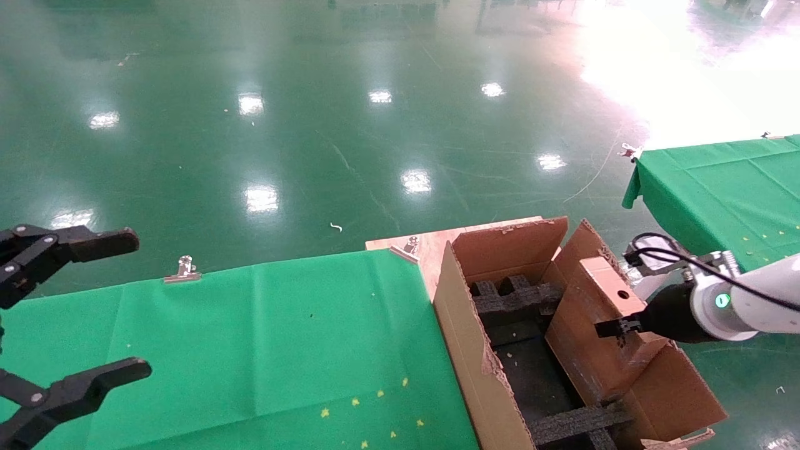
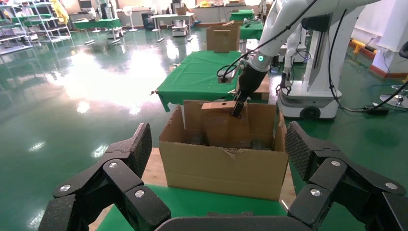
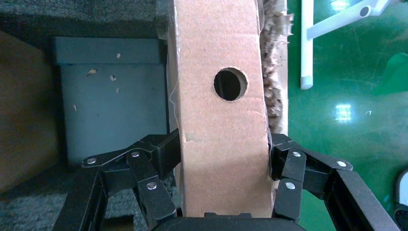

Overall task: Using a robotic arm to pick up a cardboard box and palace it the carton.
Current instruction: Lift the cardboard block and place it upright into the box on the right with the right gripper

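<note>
**Box could snag on the carton flap**

Green floor surrounds the tabletop (image 1: 250,337); the right claw (image 1: 615,327) pinches the cardboard box (image 1: 603,312) partly inside the carton (image 1: 475,369).

Left wrist: the left claw (image 2: 216,159) hangs spread, idle.

Right wrist: a ragged flap (image 3: 275,72) touches the box; catching could tilt it.

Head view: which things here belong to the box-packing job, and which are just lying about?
Part of the job:
- cardboard box, clamped in the right claw
- carton, flaps open, the box held partly inside it
- robotic arm

Just lying about:
- green cloth with its metal clip
- second green table
- left claw, open and idle over the cloth
</note>
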You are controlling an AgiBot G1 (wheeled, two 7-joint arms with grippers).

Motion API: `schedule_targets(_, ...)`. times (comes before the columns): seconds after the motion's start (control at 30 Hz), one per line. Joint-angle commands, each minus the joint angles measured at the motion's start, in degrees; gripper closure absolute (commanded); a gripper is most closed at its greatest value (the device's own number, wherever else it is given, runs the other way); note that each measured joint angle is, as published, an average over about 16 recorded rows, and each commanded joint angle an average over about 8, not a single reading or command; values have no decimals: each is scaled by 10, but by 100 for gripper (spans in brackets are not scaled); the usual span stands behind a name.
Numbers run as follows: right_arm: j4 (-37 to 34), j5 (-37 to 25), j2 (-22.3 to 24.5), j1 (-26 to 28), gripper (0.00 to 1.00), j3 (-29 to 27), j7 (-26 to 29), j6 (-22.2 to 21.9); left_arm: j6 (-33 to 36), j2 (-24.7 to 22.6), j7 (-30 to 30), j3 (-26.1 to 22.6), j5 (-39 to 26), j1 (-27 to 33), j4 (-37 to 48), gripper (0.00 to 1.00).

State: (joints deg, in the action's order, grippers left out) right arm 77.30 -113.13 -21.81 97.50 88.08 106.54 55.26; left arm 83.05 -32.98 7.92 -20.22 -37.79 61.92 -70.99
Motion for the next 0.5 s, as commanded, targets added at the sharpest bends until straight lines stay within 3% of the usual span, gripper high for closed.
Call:
schedule_targets(0.03,-1,-9,-5,-10,100,4,10,-12,0,0,0,0,0,0,0,0)
schedule_targets(0.5,-13,-51,-38,-64,100,25,51,-62,0,0,0,0,0,0,0,0)
